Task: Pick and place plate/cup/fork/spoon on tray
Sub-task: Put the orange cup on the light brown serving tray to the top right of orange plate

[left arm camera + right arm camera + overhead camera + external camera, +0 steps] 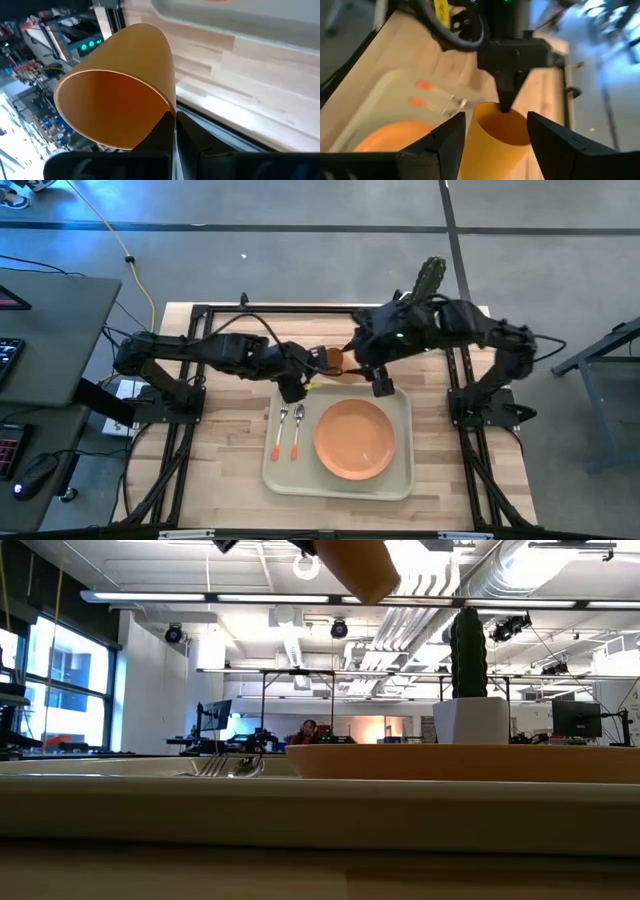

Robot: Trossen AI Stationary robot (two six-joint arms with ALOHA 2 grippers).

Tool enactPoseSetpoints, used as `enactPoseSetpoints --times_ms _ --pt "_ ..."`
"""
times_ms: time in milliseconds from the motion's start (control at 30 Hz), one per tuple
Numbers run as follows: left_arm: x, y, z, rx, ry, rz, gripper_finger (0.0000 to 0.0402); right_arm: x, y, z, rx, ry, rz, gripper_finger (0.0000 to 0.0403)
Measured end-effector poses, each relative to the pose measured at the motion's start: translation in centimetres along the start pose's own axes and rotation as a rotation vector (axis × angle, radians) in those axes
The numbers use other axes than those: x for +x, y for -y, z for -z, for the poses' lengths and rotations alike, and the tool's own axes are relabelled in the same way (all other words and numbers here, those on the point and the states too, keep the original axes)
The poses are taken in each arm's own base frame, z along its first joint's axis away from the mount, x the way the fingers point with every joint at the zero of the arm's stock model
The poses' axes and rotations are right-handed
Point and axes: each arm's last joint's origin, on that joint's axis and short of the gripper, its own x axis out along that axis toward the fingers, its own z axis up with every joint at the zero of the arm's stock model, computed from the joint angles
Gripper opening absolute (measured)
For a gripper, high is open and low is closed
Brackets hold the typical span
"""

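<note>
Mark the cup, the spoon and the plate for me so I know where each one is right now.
cup (115, 95), left wrist view, inside wall near the rim.
spoon (297, 432), high view, mid-handle.
plate (354, 439), high view, centre of its bare face.

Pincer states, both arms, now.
Left pincer: shut on the rim of the small orange plastic cup.
Right pincer: open, fingers either side of the cup, not gripping.

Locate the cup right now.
The cup is off the table, pinched by its rim in the left claw, just beyond the tray's far edge in the high view. The open right claw flanks it.
</note>
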Motion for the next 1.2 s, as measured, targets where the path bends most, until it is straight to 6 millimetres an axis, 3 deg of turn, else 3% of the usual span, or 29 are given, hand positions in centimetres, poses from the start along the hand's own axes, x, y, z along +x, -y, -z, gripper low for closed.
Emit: enactPoseSetpoints --times_ms 200,433,667,800,1067,1200 --pt "0.2 -0.5 -0.7 0.006 0.018 -0.046 0.0 2.3 0.7 -0.5 -0.034 -0.123 -0.131 0.0204" --pt "0.0 -0.6 -1.5 0.043 0.031 -0.058 0.0 5.3 0.0 1.2 -0.066 -0.238 -0.242 0.0204" --pt "-0.1 -0.6 -1.6 -0.001 0.046 -0.06 0.0 6.6 -0.4 2.1 -0.092 -0.29 -0.287 0.0199" --pt "0.0 -0.8 -1.5 -0.063 0.075 -0.071 0.0 7.0 -0.6 2.5 -0.09 -0.319 -0.298 0.0161" --pt "0.2 -1.2 -0.8 -0.215 0.093 -0.102 0.0001 7.2 -0.8 2.8 -0.074 -0.341 -0.322 0.0023" --pt "0.6 -1.3 0.3 -0.446 0.074 -0.111 0.0002 7.2 -0.6 3.0 0.026 -0.381 -0.274 0.0013"
